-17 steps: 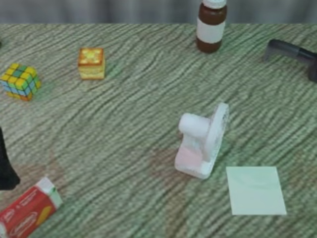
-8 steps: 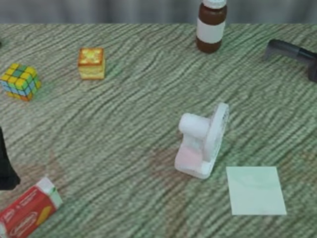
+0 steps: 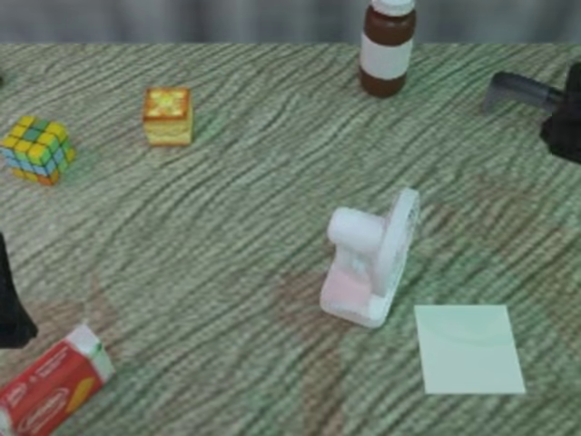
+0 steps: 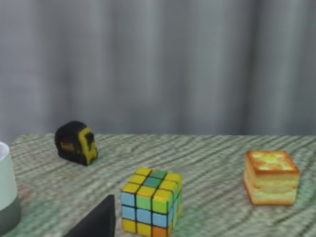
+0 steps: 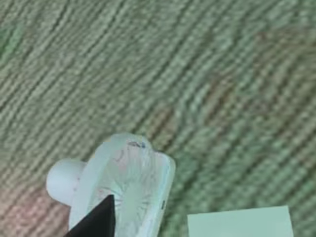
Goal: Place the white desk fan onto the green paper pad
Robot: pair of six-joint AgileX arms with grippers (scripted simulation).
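The white desk fan point(image 3: 372, 259) lies a little right of the table's middle, its round grille head toward the right; the right wrist view looks down on its grille point(image 5: 129, 182). The green paper pad point(image 3: 468, 348) lies flat just right of and nearer than the fan, apart from it, and its corner point(image 5: 242, 224) shows in the right wrist view. My right gripper point(image 3: 565, 127) hangs at the far right edge, well away from the fan, open; one black finger point(image 5: 98, 222) shows. My left gripper point(image 3: 11, 309) stays parked at the left edge, open and empty, one finger point(image 4: 96, 222) visible.
A brown bottle point(image 3: 387, 47) stands at the back. A dark grey object point(image 3: 513, 89) lies at the back right beside my right arm. A colour cube point(image 3: 37, 149) and a toast-like block point(image 3: 168, 115) sit at the back left, a black-yellow tape measure point(image 4: 75, 142) beyond them. A red carton point(image 3: 50, 386) lies front left.
More of my right arm now shows at the right edge, having moved inward over the dark grey object. The fan, pad and left arm have not moved.
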